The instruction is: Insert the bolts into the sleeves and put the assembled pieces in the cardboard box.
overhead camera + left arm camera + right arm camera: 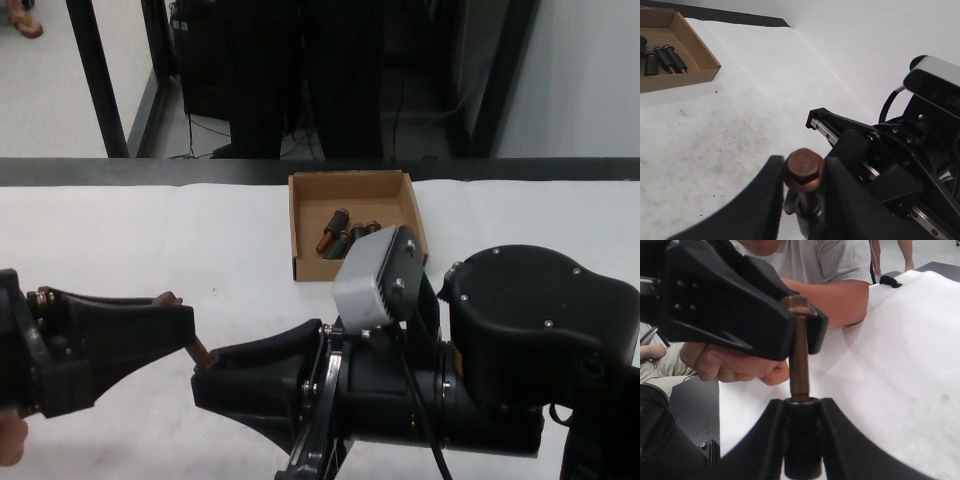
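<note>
My left gripper [801,186] is shut on the hex head of a copper bolt [804,169]. My right gripper [802,412] is shut on a black sleeve [802,445], held upright between its fingers. The bolt's shaft [800,360] points straight into the sleeve's mouth, and its tip is just inside. In the high view the two grippers meet tip to tip high over the bench at the front left, with the left gripper [185,328] beside the right gripper [208,368]. The cardboard box [300,235] stands beyond them at the bench's far edge and holds several assembled pieces [340,232].
A white sheet [150,250] covers the bench, with a dark rail [120,170] along its far edge. The right arm's bulky body stands to the right of the grippers and the box, with its silver camera housing at the box's front right corner. Bare sheet lies to the left of the box.
</note>
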